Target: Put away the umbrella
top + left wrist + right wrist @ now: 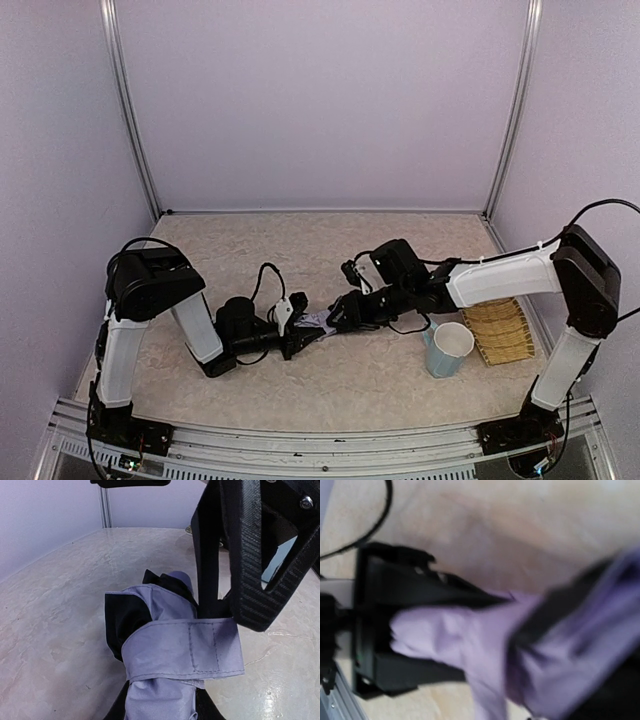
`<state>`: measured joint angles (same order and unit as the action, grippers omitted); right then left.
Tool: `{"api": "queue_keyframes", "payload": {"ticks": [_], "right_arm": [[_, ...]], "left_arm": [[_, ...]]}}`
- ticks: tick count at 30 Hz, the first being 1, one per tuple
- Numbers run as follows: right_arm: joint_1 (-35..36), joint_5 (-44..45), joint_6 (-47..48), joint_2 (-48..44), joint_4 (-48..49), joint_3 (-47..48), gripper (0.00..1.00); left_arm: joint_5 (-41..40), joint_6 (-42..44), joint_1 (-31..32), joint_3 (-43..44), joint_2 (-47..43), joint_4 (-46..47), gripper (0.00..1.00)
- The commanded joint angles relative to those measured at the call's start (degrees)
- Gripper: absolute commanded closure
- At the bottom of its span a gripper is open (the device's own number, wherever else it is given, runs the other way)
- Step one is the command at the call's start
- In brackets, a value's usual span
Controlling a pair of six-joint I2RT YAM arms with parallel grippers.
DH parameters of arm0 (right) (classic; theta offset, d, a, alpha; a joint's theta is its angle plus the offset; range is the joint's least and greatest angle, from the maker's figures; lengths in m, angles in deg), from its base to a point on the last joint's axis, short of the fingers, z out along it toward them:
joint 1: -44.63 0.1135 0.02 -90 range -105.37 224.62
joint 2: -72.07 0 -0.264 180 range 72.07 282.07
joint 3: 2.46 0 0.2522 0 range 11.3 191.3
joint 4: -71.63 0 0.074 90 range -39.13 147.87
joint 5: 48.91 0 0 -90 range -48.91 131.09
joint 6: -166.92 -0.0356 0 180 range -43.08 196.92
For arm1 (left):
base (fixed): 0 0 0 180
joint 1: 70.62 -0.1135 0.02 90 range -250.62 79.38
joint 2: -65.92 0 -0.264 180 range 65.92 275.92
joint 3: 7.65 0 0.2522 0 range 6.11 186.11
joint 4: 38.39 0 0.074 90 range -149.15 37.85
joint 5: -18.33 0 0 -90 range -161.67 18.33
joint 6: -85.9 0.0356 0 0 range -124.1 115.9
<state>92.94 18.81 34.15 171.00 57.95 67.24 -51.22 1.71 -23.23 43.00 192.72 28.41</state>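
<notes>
The left hand (298, 341) is clamping the folded umbrella (157, 605) while the right hand (335, 318), its grip impossible to tell, is touching the strap (185, 650) just ahead, which probably needs wrapping taut.

Umbrella (318, 323) mostly hidden between left gripper (300, 340) and right gripper (337, 318) from above, its lower end cut off in left wrist view, right wrist view smeared with blur, right jaws' hold unclear
</notes>
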Motion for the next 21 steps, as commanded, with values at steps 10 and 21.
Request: {"api": "queue_keyframes", "payload": {"ticks": [10,21], "right_arm": [[0.28,-1.29,1.24,4.07,-0.45,3.05,0.85],[2.08,-10.97,-0.5,4.4,5.57,-2.5,1.0]], "left_arm": [[0.59,-0.08,1.03,-2.34,1.79,-12.46,1.0],[2.04,-3.45,-0.77,-1.03,4.15,-12.51,1.0]]}}
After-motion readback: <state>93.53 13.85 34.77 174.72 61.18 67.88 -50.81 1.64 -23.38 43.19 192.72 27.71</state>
